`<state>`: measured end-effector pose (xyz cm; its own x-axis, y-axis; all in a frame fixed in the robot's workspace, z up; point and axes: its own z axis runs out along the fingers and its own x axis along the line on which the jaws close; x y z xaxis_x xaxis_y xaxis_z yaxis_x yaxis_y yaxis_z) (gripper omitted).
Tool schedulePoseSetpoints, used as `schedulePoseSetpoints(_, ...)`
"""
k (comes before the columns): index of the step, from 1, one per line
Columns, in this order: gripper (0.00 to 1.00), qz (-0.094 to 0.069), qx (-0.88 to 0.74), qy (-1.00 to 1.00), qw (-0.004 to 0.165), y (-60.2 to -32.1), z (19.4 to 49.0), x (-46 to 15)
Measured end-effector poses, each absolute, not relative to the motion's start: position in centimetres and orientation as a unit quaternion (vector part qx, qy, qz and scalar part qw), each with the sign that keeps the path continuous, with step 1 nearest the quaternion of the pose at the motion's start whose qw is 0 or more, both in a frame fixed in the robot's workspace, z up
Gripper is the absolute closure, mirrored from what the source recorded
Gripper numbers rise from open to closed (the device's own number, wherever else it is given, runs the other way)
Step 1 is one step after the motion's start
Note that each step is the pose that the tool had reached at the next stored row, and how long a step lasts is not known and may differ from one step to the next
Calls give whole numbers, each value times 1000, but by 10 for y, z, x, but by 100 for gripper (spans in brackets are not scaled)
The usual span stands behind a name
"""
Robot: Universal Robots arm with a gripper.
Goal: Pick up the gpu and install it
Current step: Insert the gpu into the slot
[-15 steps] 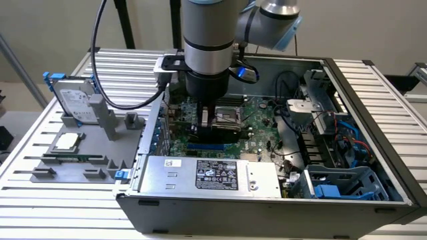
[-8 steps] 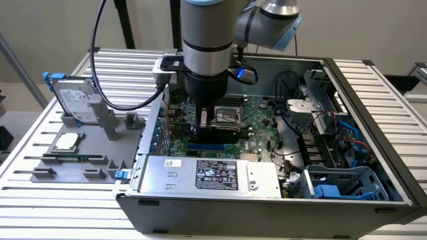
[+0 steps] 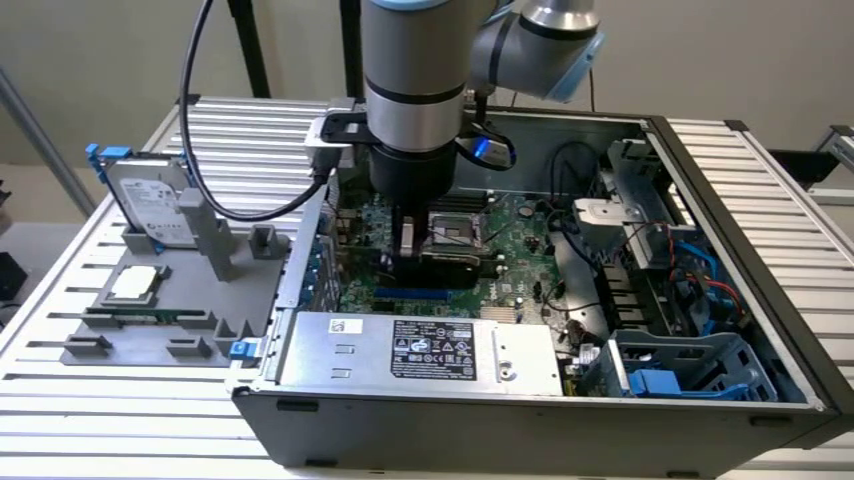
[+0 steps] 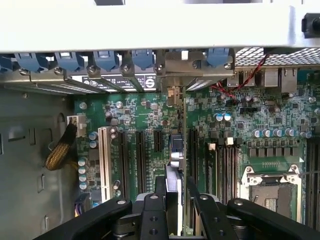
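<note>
The gpu (image 4: 176, 150) appears edge-on in the wrist view, a thin upright card standing over a black expansion slot on the green motherboard (image 4: 145, 115). Its grey metal end bracket (image 4: 173, 75) sits against the case's rear slot openings with their blue clips. My gripper (image 4: 178, 192) is shut on the card, with one black finger on each side of it. In the exterior view my gripper (image 3: 407, 250) reaches straight down into the open computer case (image 3: 747, 250), over the motherboard's side toward the exterior view's left. The card shows there as a dark shape just below the gripper.
Beside the case stands a grey fixture (image 3: 147, 335) with a silver hard drive with blue rails (image 3: 144, 195) and a small square CPU chip (image 3: 138, 283). Inside are the power supply (image 3: 414, 350), CPU socket (image 4: 272, 187), white slot (image 4: 105, 160), cables and a blue drive cage (image 3: 687, 370).
</note>
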<state>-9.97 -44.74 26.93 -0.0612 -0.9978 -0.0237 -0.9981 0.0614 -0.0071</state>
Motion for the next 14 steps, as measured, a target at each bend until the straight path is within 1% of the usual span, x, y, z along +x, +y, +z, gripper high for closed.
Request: schedulePoseSetpoints(14, 100, 4, -682, 731, 10, -447, 267, -101)
